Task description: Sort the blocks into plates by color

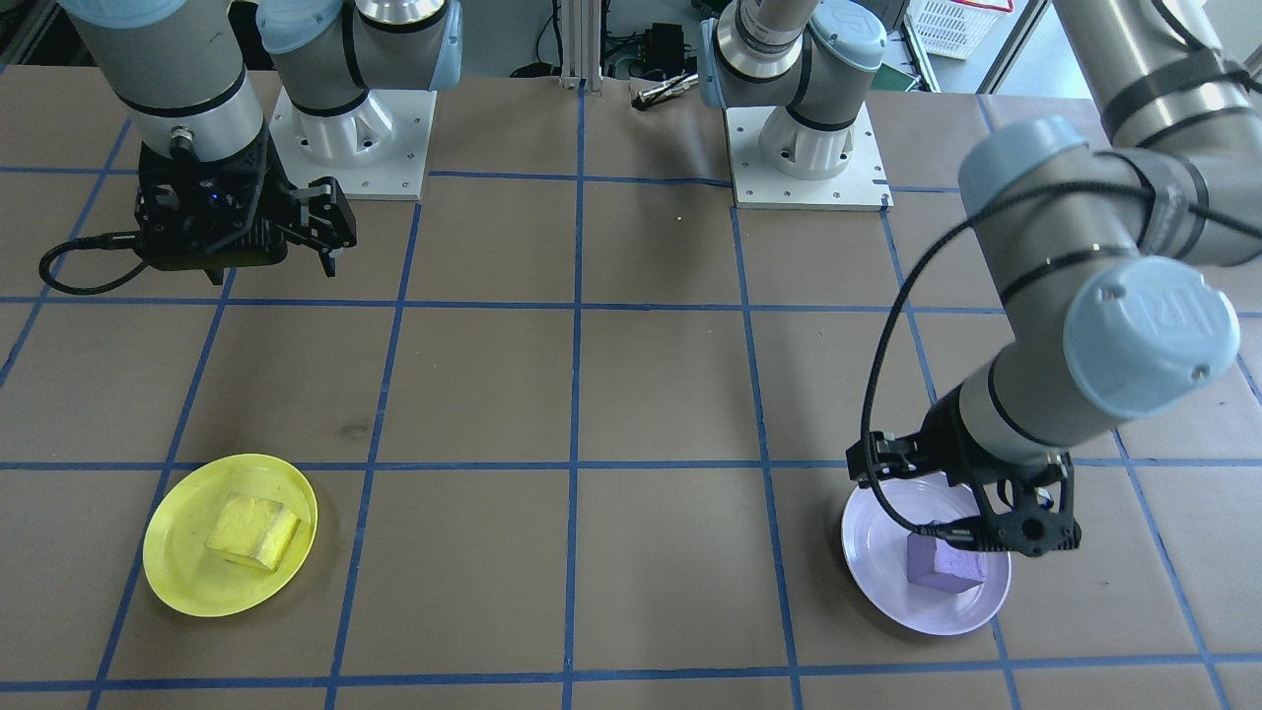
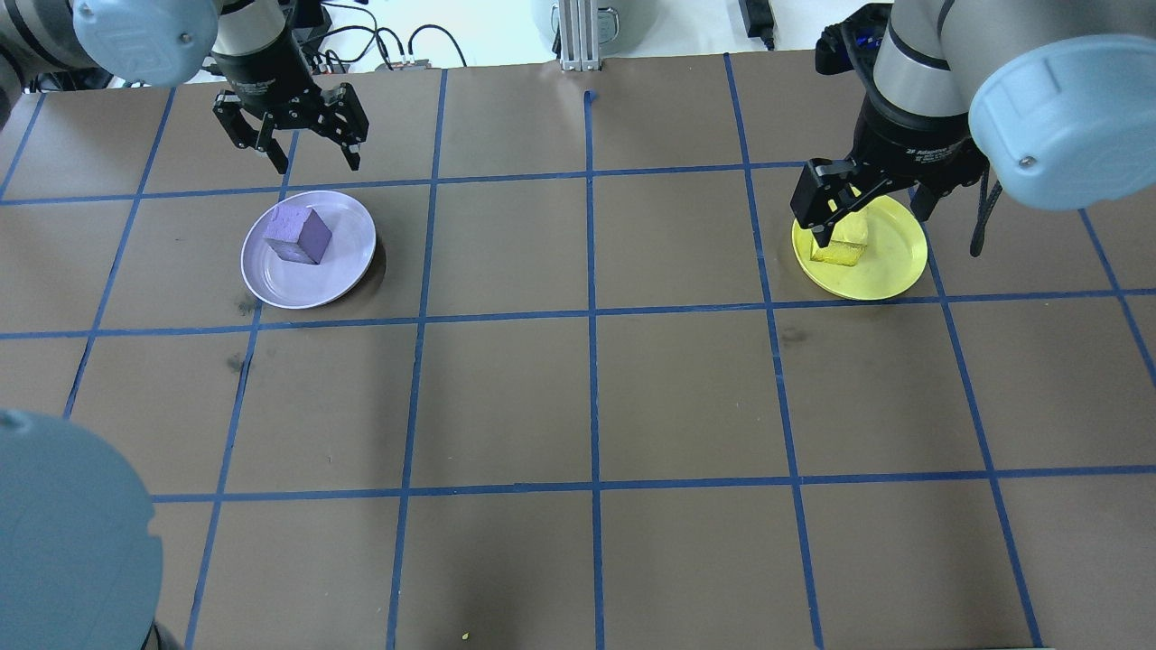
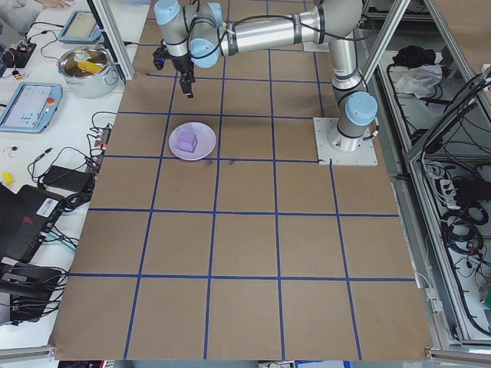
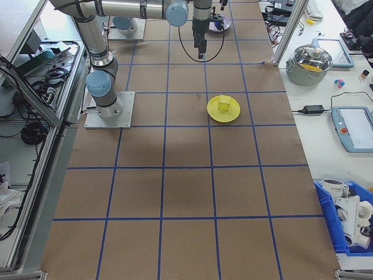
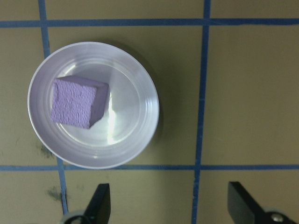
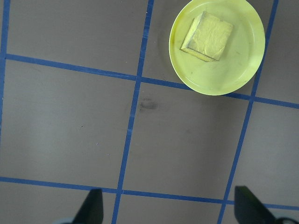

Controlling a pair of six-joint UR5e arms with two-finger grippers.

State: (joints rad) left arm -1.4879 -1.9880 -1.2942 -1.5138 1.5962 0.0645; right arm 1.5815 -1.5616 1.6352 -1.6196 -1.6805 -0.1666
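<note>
The desk (image 2: 578, 397), covered in brown paper and crossed by blue tape lines (image 2: 592, 316), was seen carrying both plates well apart. The left gripper (image 2: 305, 149) was held above the desk just beyond the lavender plate (image 2: 348, 262), its jaws spread and gripping nothing. The right gripper (image 1: 327, 242) was raised well away from the yellow plate (image 1: 173, 572), its jaws likewise spread and empty. The purple block (image 2: 298, 235) was found resting in the lavender plate, and the yellow block (image 1: 253, 531) in the yellow plate.

Brown table (image 2: 686, 397), blue tape grid (image 2: 591, 316)
</note>
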